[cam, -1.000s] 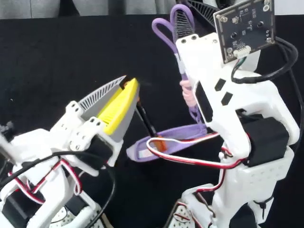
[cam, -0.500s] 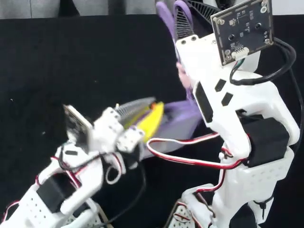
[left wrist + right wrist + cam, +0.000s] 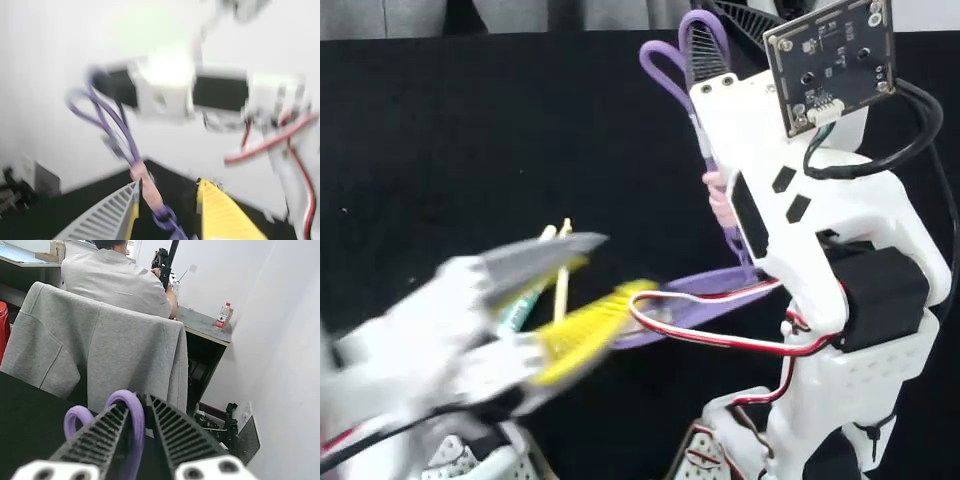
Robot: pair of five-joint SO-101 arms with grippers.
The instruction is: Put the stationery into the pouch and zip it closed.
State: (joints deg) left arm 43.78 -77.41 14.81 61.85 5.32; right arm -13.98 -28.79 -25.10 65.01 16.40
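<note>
- Two arms, one gripper each: left gripper [image 3: 167, 184], right gripper [image 3: 139, 402].
- One purple pouch [image 3: 710, 290], just past the left gripper.
- One purple strap [image 3: 665, 70], pinched in the right gripper.
- One pink charm [image 3: 718, 200], under the right gripper.
- Two pale sticks [image 3: 561, 285], blurred, beside the left gripper.

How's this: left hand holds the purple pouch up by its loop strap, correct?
Not quite. It is the right hand, not the left, that holds the purple pouch up by its loop strap; the right wrist view shows it.
</note>
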